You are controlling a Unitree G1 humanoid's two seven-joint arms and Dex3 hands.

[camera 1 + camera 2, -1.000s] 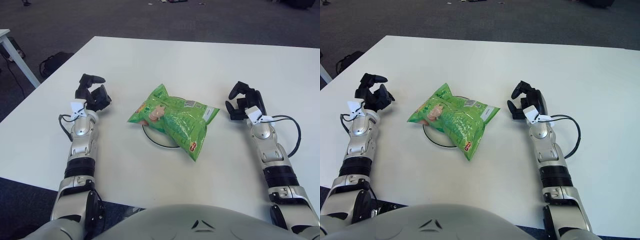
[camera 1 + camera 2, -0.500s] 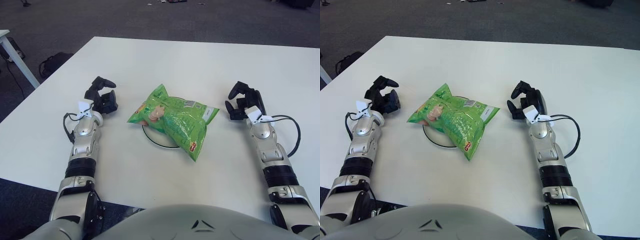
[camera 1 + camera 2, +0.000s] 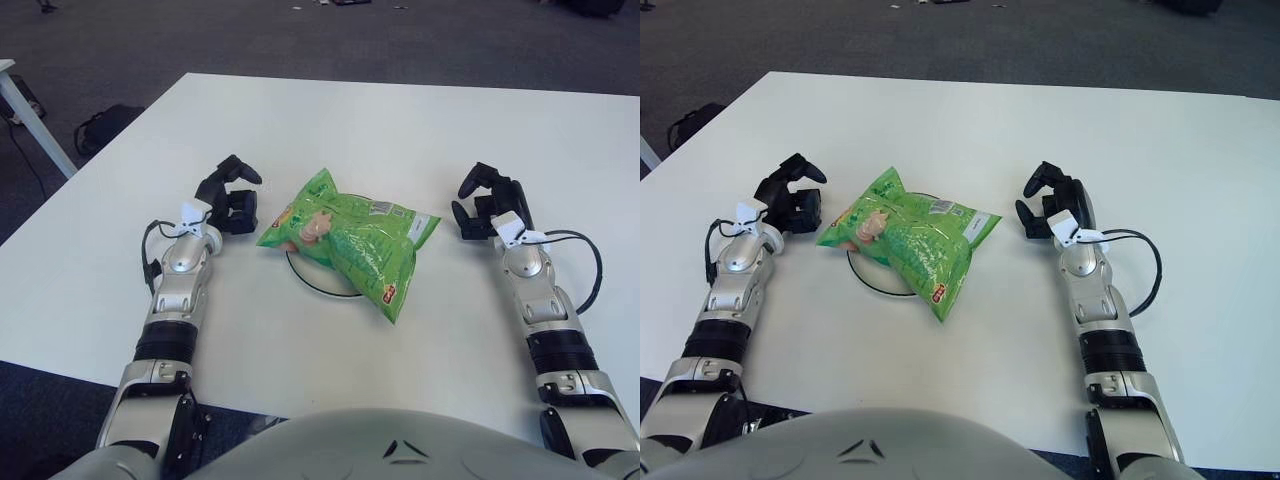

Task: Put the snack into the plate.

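The snack bag (image 3: 345, 238) lies across the plate (image 3: 305, 277) on the table (image 3: 400, 130), long axis running left-rear to right-front, with the left hand (image 3: 232, 192) just beside its left end, fingers spread and empty, nearer than the loosely open right hand (image 3: 484, 200).

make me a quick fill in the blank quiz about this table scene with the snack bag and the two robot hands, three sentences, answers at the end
1. The snack bag is coloured ____.
2. The bag lies on top of the ____, hiding most of it.
3. The hand right beside the bag's corner is the ____ hand; the right hand shows apart from the bag, both on the white table.

Missing words: green; plate; left
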